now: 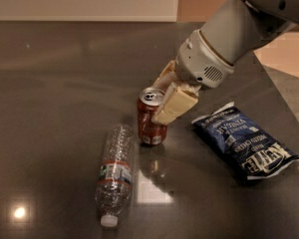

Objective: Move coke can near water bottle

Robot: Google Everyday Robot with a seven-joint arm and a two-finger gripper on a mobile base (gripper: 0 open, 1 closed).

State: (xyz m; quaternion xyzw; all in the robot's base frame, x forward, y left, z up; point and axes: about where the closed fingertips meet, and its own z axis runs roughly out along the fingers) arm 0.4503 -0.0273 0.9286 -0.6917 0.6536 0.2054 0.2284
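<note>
On the left of the table (50, 83), you have the water bottle (114, 173) lying on its side, white cap toward the near edge and base pointing away. Its label band sits below the middle of its ribbed clear body. Lying flat and free of any contact, it serves, in my judgement, as the fixed reference for the placement.

Just beside the bottle's far end stands the coke can (149, 123), upright and to its right. A narrow gap appears to separate the two, though I cannot confirm it. The can is red with white lettering, and its silver top and tab face upward. No dent is evident. Whether its base rests on the table or hangs just clear of it cannot be told.

Your pincer (158, 101) is at the can's upper part, opening to release it. One tan finger lies against the near right side and the other sits behind the rim. The high grip with the can kept vertical was, I judge, meant to carry it without tipping or striking the bottle. The can already sits near the bottle, so the task looks close to complete, with release under way.

Well apart on the right lies the blue chip bag (246, 141), flat and clear of the work.
</note>
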